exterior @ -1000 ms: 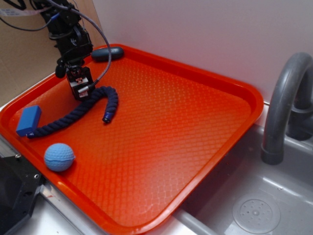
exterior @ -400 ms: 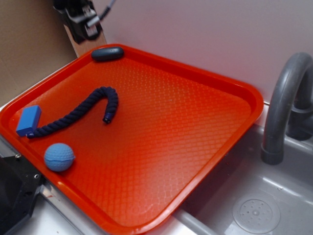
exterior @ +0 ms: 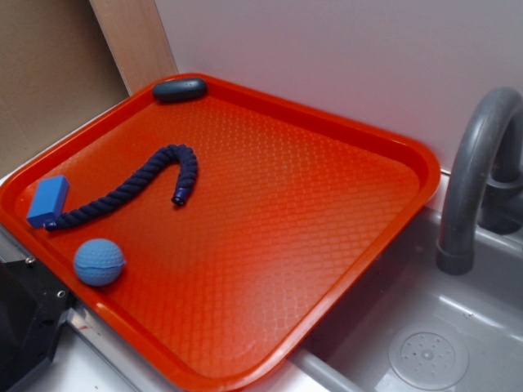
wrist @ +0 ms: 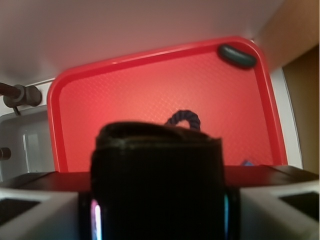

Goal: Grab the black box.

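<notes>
Could lose the box point(wrist: 157, 170) from height: seen from the wrist, hangs well above the tray point(wrist: 57, 125), so any slip between the fingers point(wrist: 40, 210) would send it down onto the red surface or, with a bounce, over the rim toward the sink point(exterior: 458, 327). Would most likely come from a shallow grip (cannot tell how much of each side the pads cover, since the black bulk fills the lower middle of the wrist view and hides the contact). Could also come from a quick swing or a loosening of the hold. Might land on the rope point(exterior: 131, 189), the ball point(exterior: 99, 262) or the block point(exterior: 47, 200) and knock them about. Little danger to the pebble point(exterior: 180, 89), off in the far corner.

Looks clamped on the box, judging by the gripper point(wrist: 157, 220): pale fingers pressed close on either side, no gap showing between them and the black sides. Sits upright there, lid edge toward the camera, blurred by nearness.

Points downward over the near half of the tray, wrist camera taking in almost the whole tray, the wall behind it and the faucet point(wrist: 20, 95) at the left edge. Lies wholly outside the exterior view, so says nothing there of elbow or shoulder. Nothing black and boxy left on the tray, which fits a grab already made.
</notes>
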You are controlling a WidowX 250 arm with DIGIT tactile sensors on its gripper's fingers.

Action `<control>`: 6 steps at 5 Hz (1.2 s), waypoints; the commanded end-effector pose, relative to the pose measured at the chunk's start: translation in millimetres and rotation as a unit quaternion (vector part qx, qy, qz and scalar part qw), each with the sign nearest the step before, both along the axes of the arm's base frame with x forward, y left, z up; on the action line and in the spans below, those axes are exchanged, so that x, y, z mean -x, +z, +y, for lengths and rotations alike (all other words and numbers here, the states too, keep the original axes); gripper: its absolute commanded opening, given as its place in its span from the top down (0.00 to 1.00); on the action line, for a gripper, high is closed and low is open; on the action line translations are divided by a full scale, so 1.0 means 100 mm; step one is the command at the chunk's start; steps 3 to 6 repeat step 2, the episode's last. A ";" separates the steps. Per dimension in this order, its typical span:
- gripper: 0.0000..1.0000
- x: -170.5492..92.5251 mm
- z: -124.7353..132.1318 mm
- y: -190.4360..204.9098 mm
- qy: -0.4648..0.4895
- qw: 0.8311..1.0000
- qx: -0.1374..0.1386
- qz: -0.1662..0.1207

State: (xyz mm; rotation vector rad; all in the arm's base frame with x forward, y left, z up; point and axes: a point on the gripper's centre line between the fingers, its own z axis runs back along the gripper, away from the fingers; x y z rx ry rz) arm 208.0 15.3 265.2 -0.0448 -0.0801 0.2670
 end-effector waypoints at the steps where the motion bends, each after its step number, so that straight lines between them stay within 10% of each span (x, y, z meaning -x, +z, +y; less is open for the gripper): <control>1: 1.00 -0.09 -0.08 0.05 -0.027 0.999 -0.022 -0.039; 6: 1.00 -0.10 -0.09 0.00 -0.031 0.998 -0.018 -0.042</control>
